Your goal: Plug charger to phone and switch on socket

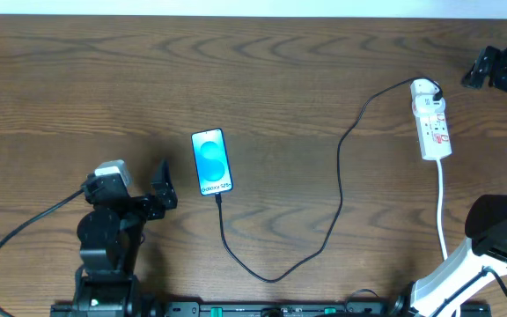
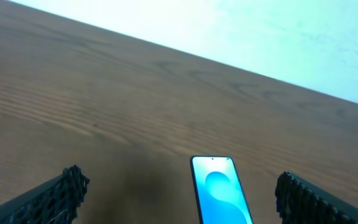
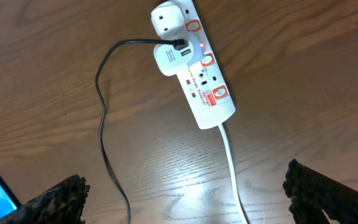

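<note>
The phone (image 1: pixel 211 161) lies flat with its blue-and-white screen lit, and it also shows in the left wrist view (image 2: pixel 219 193). The black charger cable (image 1: pixel 338 180) meets the phone's near end, loops across the table and runs to a white adapter (image 3: pixel 166 59) plugged into the white power strip (image 1: pixel 431 114). A small red light shows beside the adapter on the strip (image 3: pixel 207 87). My left gripper (image 1: pixel 164 185) is open and empty just left of the phone. My right gripper (image 1: pixel 475 70) is open and empty, raised to the right of the strip.
The strip's white cord (image 1: pixel 441 198) runs toward the front edge near the right arm's base (image 1: pixel 500 229). The left arm's own black cable (image 1: pixel 25 229) trails to the front left. The table's far edge (image 2: pixel 241 68) shows in the left wrist view.
</note>
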Robot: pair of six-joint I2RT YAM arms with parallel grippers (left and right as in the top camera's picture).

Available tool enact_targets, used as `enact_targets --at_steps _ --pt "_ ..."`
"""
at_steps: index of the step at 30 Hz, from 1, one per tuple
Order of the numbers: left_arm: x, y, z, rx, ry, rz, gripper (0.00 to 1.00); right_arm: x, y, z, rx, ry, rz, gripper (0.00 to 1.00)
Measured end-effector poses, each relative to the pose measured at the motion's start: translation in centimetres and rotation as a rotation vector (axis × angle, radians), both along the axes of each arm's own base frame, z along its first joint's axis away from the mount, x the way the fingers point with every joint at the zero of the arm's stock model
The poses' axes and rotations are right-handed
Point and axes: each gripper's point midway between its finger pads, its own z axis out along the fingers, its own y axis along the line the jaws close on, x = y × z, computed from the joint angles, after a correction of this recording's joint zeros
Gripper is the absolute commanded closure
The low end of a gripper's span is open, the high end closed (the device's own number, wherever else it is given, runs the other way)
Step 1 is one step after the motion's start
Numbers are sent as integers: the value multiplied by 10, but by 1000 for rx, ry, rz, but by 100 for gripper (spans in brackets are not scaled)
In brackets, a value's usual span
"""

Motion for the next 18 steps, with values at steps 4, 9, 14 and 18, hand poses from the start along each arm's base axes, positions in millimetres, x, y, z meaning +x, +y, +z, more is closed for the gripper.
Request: enact_targets --at_steps 4,9,14,18 --pt "-4 0 4 0 -40 0 1 0 0 0 0 0 0 1" --pt "-8 0 6 0 -70 0 1 0 0 0 0 0 0 1" --pt "-9 0 6 0 -76 0 1 0 0 0 0 0 0 1" --pt "-9 0 6 0 -77 0 1 0 0 0 0 0 0 1"
